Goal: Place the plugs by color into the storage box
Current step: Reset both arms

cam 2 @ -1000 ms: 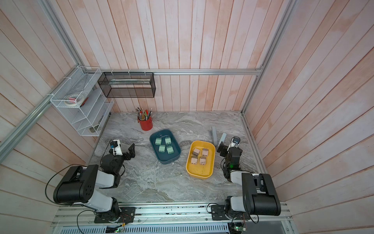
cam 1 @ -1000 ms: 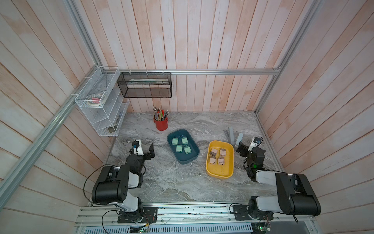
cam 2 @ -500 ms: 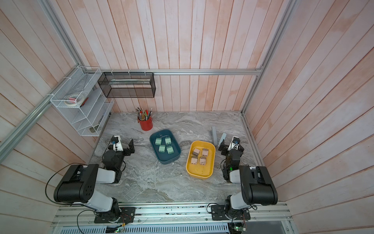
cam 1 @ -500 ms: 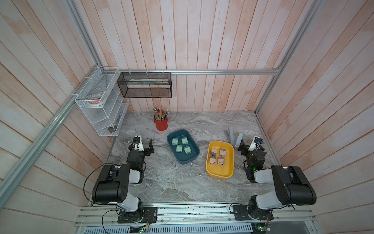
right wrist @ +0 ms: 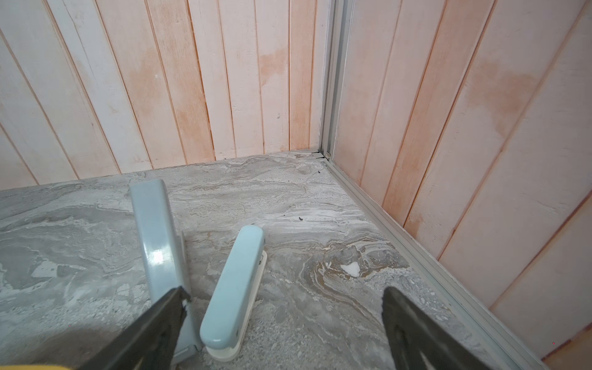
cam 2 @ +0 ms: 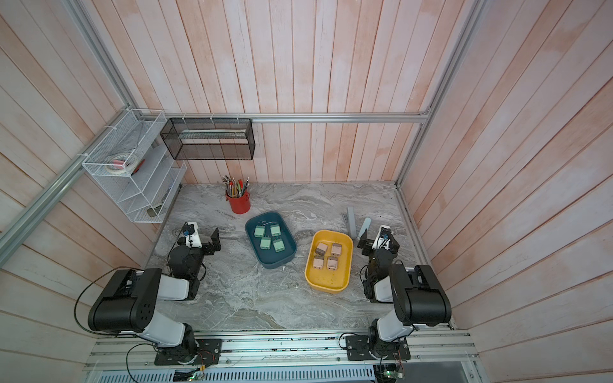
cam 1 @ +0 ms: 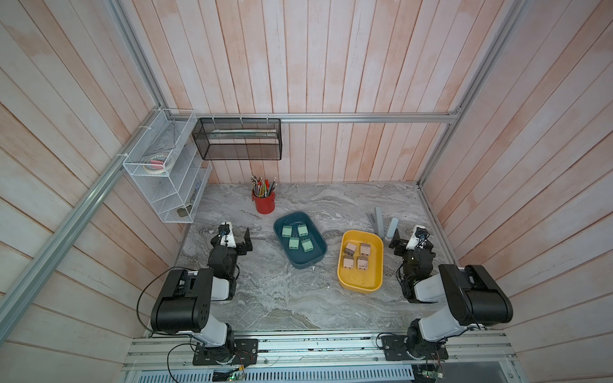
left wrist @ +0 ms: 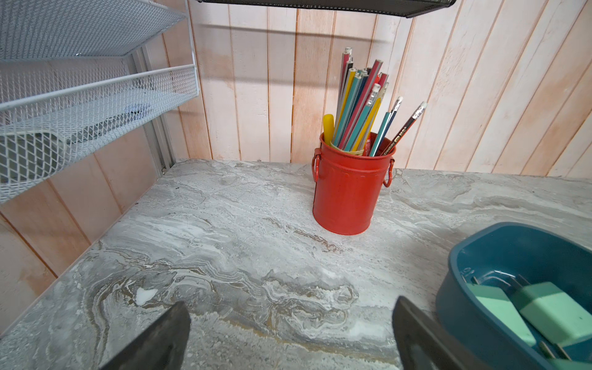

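Four green plugs (cam 1: 293,243) sit in the blue tray (cam 1: 308,263), four beige plugs (cam 1: 365,248) in the yellow tray (cam 1: 360,282) at its four o'clock; the left end effector (left wrist: 290,310) and right end effector (right wrist: 284,294) gape empty, so sorting looks done, needing only retreat.

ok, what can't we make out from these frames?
- Green plugs: left wrist view, cut off by the frame edge; count unreadable there.
- Pink-beige plugs: in both top views only, too small to read the prongs.
- White rack contents: left wrist view, blurred behind the mesh.
- Grey bar: right wrist view, partly hidden behind a finger of the right claw.
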